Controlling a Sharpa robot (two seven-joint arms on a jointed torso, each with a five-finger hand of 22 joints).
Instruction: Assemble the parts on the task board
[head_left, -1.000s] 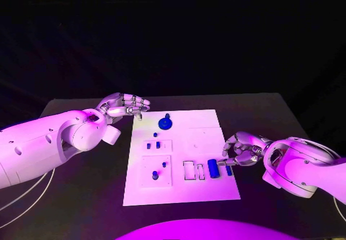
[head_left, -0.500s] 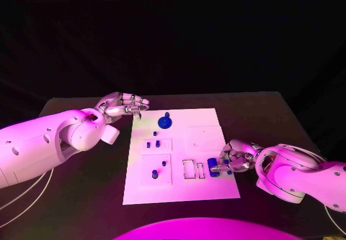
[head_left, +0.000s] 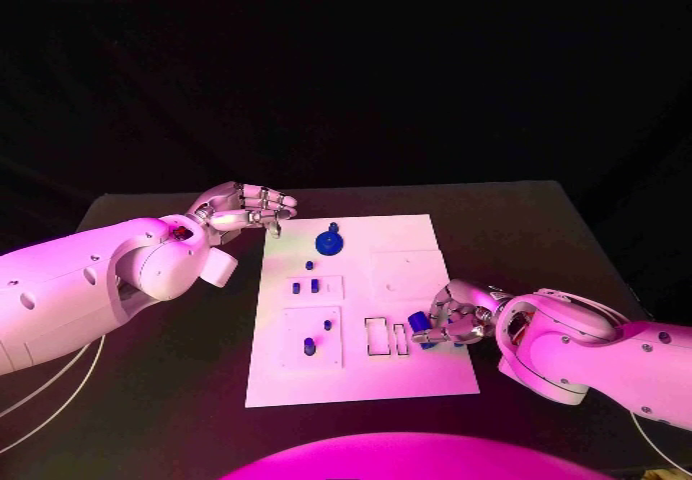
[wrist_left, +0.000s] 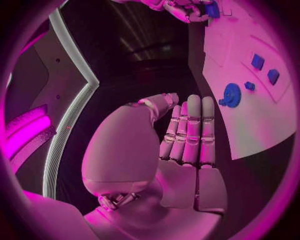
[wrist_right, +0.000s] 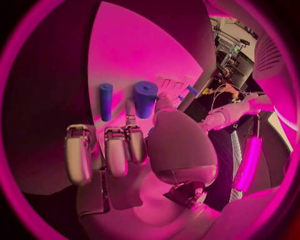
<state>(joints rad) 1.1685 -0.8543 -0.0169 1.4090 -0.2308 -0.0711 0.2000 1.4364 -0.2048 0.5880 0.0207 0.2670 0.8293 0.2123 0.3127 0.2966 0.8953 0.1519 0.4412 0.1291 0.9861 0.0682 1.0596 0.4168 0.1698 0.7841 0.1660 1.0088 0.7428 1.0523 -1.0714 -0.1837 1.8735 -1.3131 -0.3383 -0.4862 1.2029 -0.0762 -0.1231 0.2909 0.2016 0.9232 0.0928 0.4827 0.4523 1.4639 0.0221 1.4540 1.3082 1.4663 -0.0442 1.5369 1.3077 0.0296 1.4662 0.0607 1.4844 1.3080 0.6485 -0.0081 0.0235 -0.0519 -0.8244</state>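
Blue part (head_left: 418, 321) at right robot hand's (head_left: 459, 318) fingertips, on task board (head_left: 411, 243)

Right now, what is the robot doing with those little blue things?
It is taking hold of a blue part on the white board. The right hand is at the board's near right side, its fingers curled beside a thick blue peg and a thinner one; whether it grips one is hard to tell. The left hand hangs curled over the table by the board's far left corner, holding nothing. A round blue part and a few small ones sit on the board.
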